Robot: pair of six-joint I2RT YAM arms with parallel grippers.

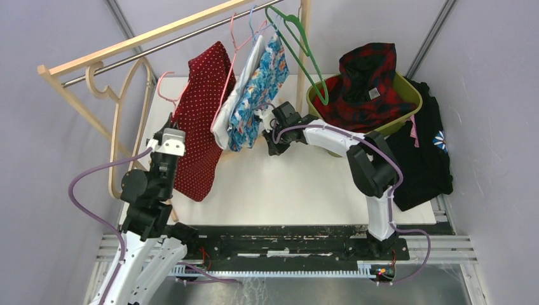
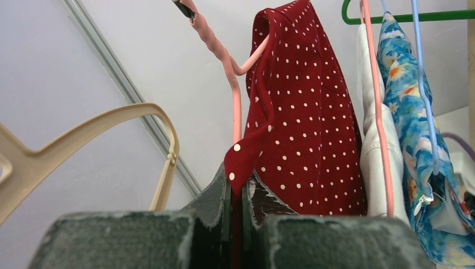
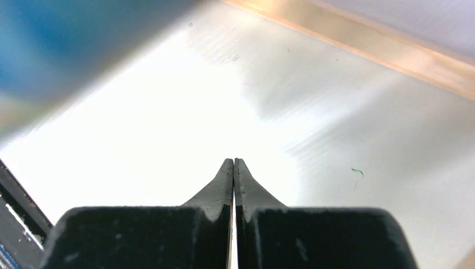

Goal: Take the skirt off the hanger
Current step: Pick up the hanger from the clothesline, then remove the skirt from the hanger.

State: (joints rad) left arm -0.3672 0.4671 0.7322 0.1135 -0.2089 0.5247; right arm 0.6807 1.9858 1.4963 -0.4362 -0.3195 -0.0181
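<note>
Left wrist view: left gripper point(image 2: 240, 185) is pinching the pink hanger and the edge of the red polka-dot skirt point(image 2: 313, 129), which is draped over the hanger point(image 2: 235, 106). Right gripper point(image 3: 233, 165) is pressed together and empty over the bench point(image 3: 336, 140), beside the floral garment point(image 1: 257, 95). I'd pull along the hanger arm toward its free end, not straight down. Otherwise the hanger likely tips. The left could steady the hanger.

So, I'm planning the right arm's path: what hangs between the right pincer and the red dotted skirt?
A white garment and a blue floral garment hang between the right pincer and the red dotted skirt, per the top view.
</note>
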